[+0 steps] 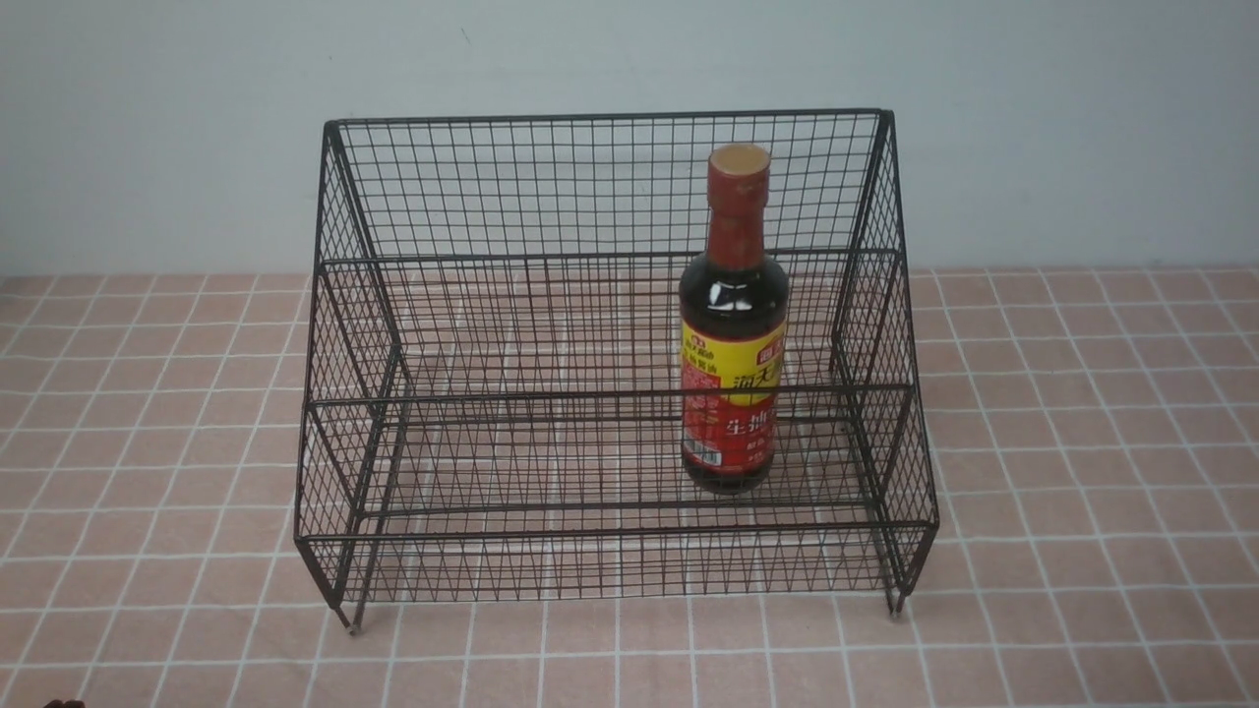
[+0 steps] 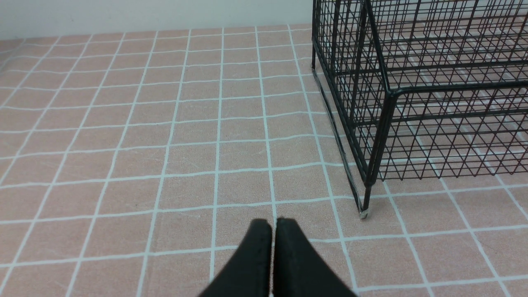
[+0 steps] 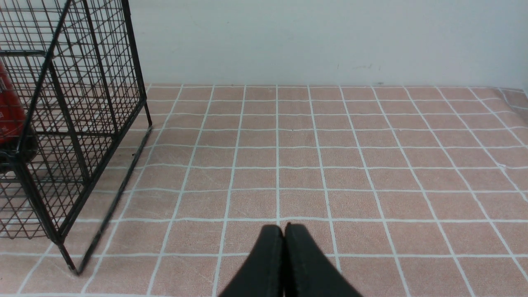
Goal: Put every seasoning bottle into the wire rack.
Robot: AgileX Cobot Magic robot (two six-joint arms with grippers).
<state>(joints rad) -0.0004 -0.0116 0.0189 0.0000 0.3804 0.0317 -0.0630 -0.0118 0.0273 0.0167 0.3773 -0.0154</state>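
Note:
The seasoning bottle (image 1: 734, 324) stands upright inside the wire rack (image 1: 492, 393), on a lower shelf toward the rack's right side. It is dark, with a red neck wrap, a tan cap and a yellow-and-red label. A red sliver of it shows in the right wrist view (image 3: 9, 111) through the rack's side mesh (image 3: 74, 123). My left gripper (image 2: 274, 222) is shut and empty, above the cloth to the left of the rack's front left leg (image 2: 364, 206). My right gripper (image 3: 284, 227) is shut and empty, to the right of the rack. Neither gripper shows in the front view.
The table wears a pink cloth with a white grid (image 1: 1082, 442). A pale wall (image 1: 629, 49) stands close behind the rack. The rack stands on short legs (image 1: 897, 602).

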